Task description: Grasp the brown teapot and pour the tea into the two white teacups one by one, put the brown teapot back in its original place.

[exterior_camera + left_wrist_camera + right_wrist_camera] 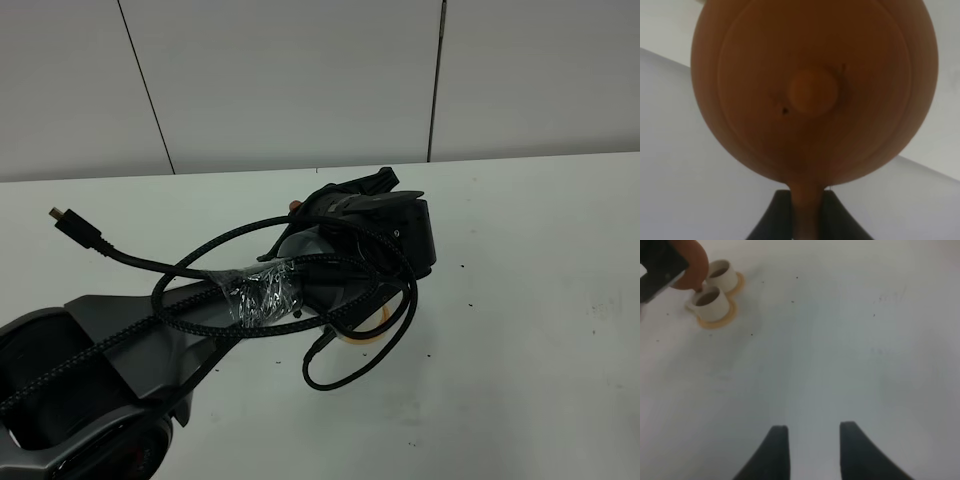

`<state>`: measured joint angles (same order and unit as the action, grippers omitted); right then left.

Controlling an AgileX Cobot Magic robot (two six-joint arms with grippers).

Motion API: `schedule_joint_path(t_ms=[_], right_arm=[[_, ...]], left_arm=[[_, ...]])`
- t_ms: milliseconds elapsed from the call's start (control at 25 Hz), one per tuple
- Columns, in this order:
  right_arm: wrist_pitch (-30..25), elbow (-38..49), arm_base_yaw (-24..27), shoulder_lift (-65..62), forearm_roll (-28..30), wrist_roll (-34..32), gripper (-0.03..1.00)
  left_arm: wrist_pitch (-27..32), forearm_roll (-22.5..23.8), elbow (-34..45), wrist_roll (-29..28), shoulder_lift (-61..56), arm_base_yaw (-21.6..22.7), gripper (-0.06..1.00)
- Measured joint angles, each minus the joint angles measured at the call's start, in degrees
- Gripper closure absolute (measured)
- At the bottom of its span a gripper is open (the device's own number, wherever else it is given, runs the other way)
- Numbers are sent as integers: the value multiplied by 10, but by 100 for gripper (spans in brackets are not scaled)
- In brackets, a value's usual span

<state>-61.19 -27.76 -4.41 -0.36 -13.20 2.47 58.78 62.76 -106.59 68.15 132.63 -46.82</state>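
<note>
You are in the pouring step. Your left hand is clamped tight on the loop handle of the brown teapot, which fills the left wrist view with its knobbed lid facing the camera, so the pot looks tipped well over. From the right wrist camera you can see the pot's rounded body held just above the two white teacups, which sit side by side on their orange coasters on the white counter. Both cups show dark liquid inside, so the pour seems close to done, though how full each cup is cannot be told from here. In the high view the left arm and its cables cover the pot and cups almost entirely; only a sliver of coaster shows below the wrist.

Your right hand hangs with its fingers parted over bare counter, holding nothing, well apart from the cups.

Next, bring the spout level before you travel, lift clear of the cup rims, then carry the pot to its beige plate. That plate is not visible in any view, so find it first.
</note>
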Motion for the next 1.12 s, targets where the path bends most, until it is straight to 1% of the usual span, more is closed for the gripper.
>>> schedule_joint_path(t_ms=[120,240,400,520,880,1120], right_arm=[[0,0,0,0,0,0,73],[0,0,0,0,0,0,73],[0,0,0,0,0,0,73],[0,0,0,0,0,0,73],[0,0,0,0,0,0,73],[0,0,0,0,0,0,73]], left_arm=[[0,-8,0,-19,-2,0,77],[-1,-25,0,-43,-12,2,77],[1,-55,0,-54,-33,11,77],[1,-94,0,-67,-50,24,77],[29,-242,0,-78,-75,77,77],[63,-332,0,-78,-75,118,77]])
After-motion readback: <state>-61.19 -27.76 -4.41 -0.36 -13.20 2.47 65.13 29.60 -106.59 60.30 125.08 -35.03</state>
